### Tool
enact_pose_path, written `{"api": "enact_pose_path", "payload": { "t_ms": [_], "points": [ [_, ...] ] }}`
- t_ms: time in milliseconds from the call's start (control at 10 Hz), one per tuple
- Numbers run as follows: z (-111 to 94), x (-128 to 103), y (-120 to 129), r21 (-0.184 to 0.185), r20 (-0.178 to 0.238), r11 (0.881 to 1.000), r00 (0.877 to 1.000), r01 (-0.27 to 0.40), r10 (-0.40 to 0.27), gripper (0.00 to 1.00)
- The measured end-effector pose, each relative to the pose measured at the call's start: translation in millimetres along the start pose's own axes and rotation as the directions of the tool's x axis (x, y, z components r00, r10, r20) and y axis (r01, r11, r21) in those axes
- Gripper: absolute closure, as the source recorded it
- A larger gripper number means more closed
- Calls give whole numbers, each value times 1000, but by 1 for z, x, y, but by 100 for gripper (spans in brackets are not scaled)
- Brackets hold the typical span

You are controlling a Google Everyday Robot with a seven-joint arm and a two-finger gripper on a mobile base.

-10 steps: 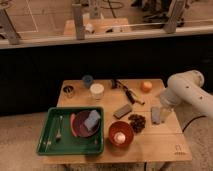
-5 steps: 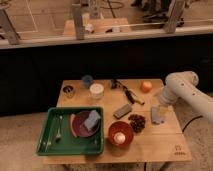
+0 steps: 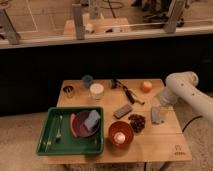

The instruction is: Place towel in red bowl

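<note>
The towel (image 3: 92, 119) is laid on the dark dish (image 3: 76, 126) in the green tray (image 3: 70, 143). The red bowl (image 3: 121, 134) is set just beside the tray. The gripper (image 3: 159, 114) is held over the right side of the table (image 3: 150, 148), well apart from the towel. Its fingers are spread wide and nothing is held.

Dim, warm overhead light, soft shadows on the table (image 3: 150, 145), gripper (image 3: 159, 114) over its right edge

Looks like robotics test lab: wooden bench (image 3: 160, 145) w/ staged kitchenware, robot arm (image 3: 192, 92) w/ gripper (image 3: 159, 114) above bench's right edge, railing (image 3: 77, 22) behind.
</note>
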Motion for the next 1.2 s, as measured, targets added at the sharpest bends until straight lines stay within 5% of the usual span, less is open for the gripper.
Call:
{"api": "enact_pose_path", "payload": {
  "t_ms": [300, 600, 1200],
  "points": [
    [44, 15, 5, -85, -30, 996, 999, -14, 12, 20],
    [68, 24, 11, -127, -44, 992, 999, -19, 13, 22],
    [81, 36, 14, -188, 13, 981, 998, -54, 57, 79]
  ]
}}
